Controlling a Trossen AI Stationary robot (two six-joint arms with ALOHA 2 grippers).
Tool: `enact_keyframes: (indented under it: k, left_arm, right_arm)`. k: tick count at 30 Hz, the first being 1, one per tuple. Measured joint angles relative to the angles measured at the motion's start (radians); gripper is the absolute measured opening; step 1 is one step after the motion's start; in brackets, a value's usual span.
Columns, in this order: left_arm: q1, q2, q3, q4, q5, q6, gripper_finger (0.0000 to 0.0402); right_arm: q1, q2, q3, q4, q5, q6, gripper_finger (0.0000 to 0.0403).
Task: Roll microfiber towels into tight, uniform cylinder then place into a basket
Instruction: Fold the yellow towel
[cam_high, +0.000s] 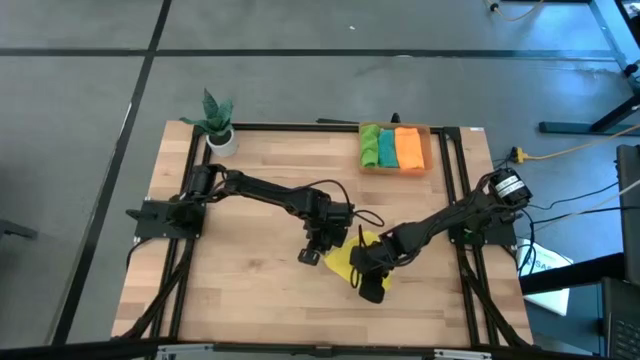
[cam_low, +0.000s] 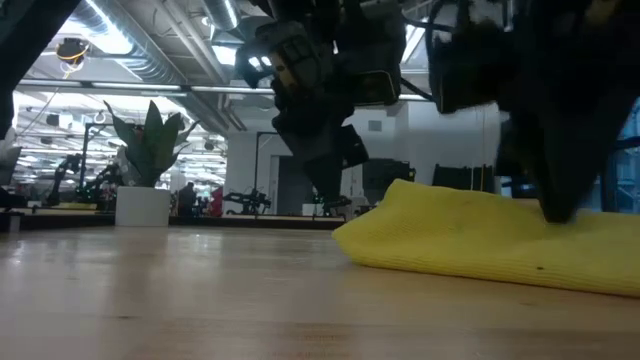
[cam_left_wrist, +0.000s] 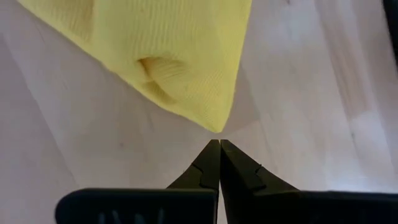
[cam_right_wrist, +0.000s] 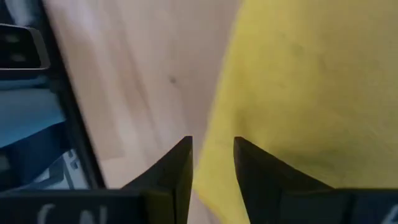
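Basket: we see a shallow orange tray at about one o'clock on the wooden surface, close to the far edge.
In the basket: we count three rolled towels lying side by side and touching: a green towel, a teal towel in the middle, and an orange towel.
Yellow towel: we find it outside the basket, lying on the surface at about five o'clock from the middle, between the two hands. In the low view it shows as a soft folded mound; we cannot tell how far it is rolled.
Left hand: its fingers are pressed together, holding nothing. In the left wrist view the joined tips sit just short of a corner of the yellow towel.
Right hand: it is at the yellow towel's near edge. In the right wrist view its fingers stand a little apart, with the towel's edge showing in the gap; we see no pinch on the cloth.
Plant pot: we note a white pot with a small green plant at about eleven o'clock, well apart from the basket.
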Motion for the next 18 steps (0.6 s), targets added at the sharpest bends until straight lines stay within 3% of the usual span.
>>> enact_keyframes:
  k: [8,18]
  left_arm:
    - [0.003,0.000,0.000,-0.009,-0.031,0.011,0.0000]
    - [0.003,-0.001,0.000,-0.054,-0.031,0.051,0.0000]
  right_arm:
    - [0.068,-0.002,0.134,-0.135,0.057,-0.042,0.0096]
    - [0.244,-0.002,0.166,-0.150,0.135,-0.020,0.0091]
